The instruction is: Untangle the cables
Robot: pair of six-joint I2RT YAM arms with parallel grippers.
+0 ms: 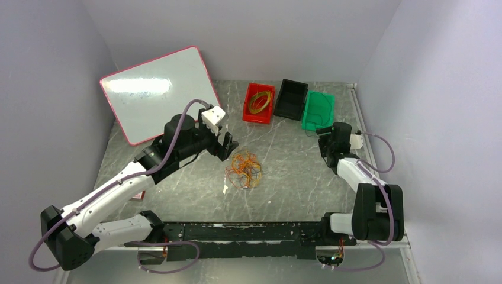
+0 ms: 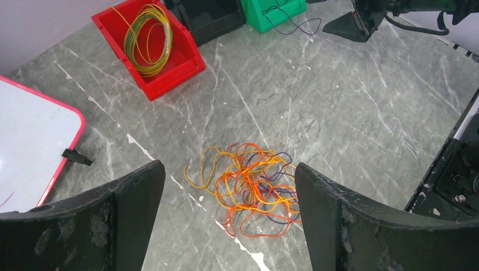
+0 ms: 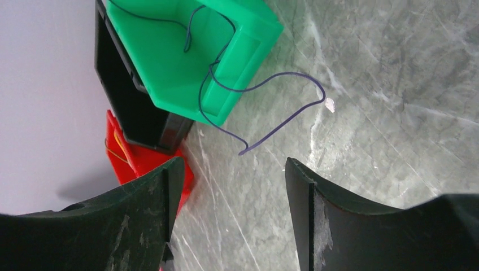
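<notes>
A tangle of cables (image 1: 244,170) (image 2: 254,186) in orange, yellow and dark purple lies on the grey tabletop near the middle. My left gripper (image 1: 228,145) (image 2: 229,192) hovers just above and left of it, open, nothing between its fingers. One dark cable (image 3: 254,90) trails out of the green bin (image 3: 186,51) (image 1: 318,110) onto the table. My right gripper (image 1: 324,131) (image 3: 234,186) stands open next to that bin, holding nothing. A coil of yellow cables (image 1: 260,102) (image 2: 148,38) rests in the red bin (image 1: 249,109) (image 2: 169,73).
A black bin (image 1: 290,99) stands between the red and green bins at the back. A pink-rimmed whiteboard (image 1: 155,92) leans at the back left. A black rail (image 1: 248,232) runs along the near edge between the arm bases.
</notes>
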